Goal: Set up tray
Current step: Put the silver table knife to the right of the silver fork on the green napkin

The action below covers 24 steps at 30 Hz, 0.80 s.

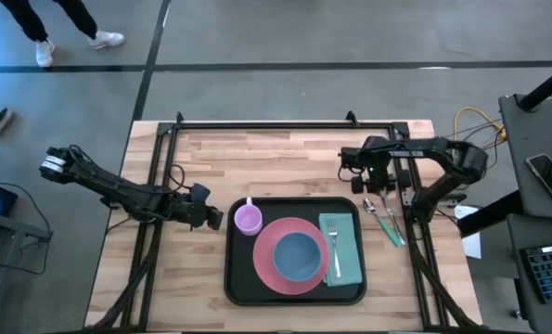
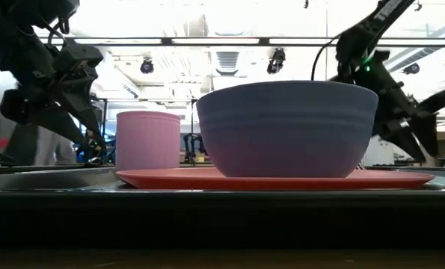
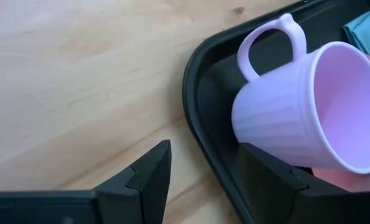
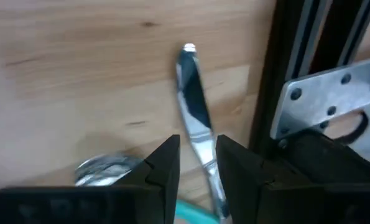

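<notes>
Wood tabletop: left claw (image 1: 216,217) open beside tray (image 1: 294,295) edge; right claw (image 4: 197,163) part-open over knife (image 4: 196,115).

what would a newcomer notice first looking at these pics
The black tray at the table's front centre draws the eye: a pink plate carrying a blue bowl, a lilac mug at its left corner, a fork on a teal napkin. The left gripper sits open at the tray's left rim; the right gripper hovers over a knife and spoon on the wood.
</notes>
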{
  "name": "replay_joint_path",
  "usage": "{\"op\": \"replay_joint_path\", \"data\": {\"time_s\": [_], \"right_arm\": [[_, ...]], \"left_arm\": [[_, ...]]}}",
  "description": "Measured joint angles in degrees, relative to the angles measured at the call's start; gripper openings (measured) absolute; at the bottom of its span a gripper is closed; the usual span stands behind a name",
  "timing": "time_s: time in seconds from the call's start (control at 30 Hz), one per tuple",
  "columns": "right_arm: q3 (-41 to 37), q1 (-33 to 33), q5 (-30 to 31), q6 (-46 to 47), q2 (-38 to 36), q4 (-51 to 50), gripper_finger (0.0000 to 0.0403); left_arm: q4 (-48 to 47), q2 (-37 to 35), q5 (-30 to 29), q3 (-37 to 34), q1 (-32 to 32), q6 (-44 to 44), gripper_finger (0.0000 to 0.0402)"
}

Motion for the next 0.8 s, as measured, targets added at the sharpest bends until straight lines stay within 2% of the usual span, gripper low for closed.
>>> {"op": "replay_joint_path", "data": {"time_s": [0.23,0.43,0.6,0.8], "right_arm": [[-1.46,-0.01,0.21,-7.21,8.20,0.83,0.0103],[-1.68,0.00,3.16,-8.56,14.23,0.64,0.0102],[-1.63,-0.01,3.17,-9.14,15.97,1.44,0.0092],[-1.73,-0.04,3.65,-9.02,14.49,3.38,0.0082]], "left_arm": [[-0.01,0.00,0.01,0.00,0.09,0.00,0.0166],[0.00,0.00,0.06,0.00,0.07,-0.02,0.0166],[0.00,0.00,0.08,0.00,0.07,-0.02,0.0166],[-0.02,0.00,0.11,0.00,0.05,-0.02,0.0166]]}}
